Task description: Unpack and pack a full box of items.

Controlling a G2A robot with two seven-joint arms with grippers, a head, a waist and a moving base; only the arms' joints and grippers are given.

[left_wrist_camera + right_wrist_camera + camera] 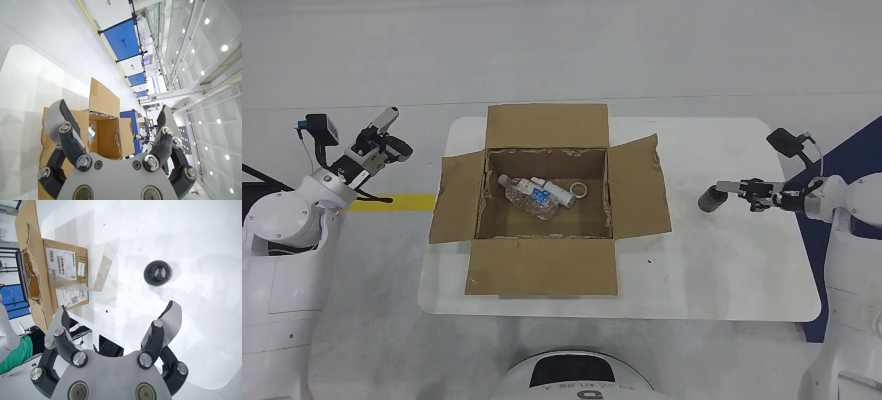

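Open cardboard box (542, 268) on the white table (722, 270).
Left gripper (112, 105) and right gripper (117, 306) spread wide, empty; black ring (157, 273) near right one.

The cardboard box (542, 268) opens upward, flaps splayed; at its 3 o'clock a black cylinder (708, 200) interrupts bare table (732, 280)

The brown corrugated cardboard box (542, 270) is matt, its flap edges torn rough and fibrous (white paper labels (64, 262) and a glossy clear tape strip (103, 273) sit on one side). The white tabletop (722, 270) is smooth, softly shiny. The short black cylinder (157, 273) looks satin, metal-rimmed. The right gripper (117, 306) has smooth grey shells and coarse black pads (65, 315)
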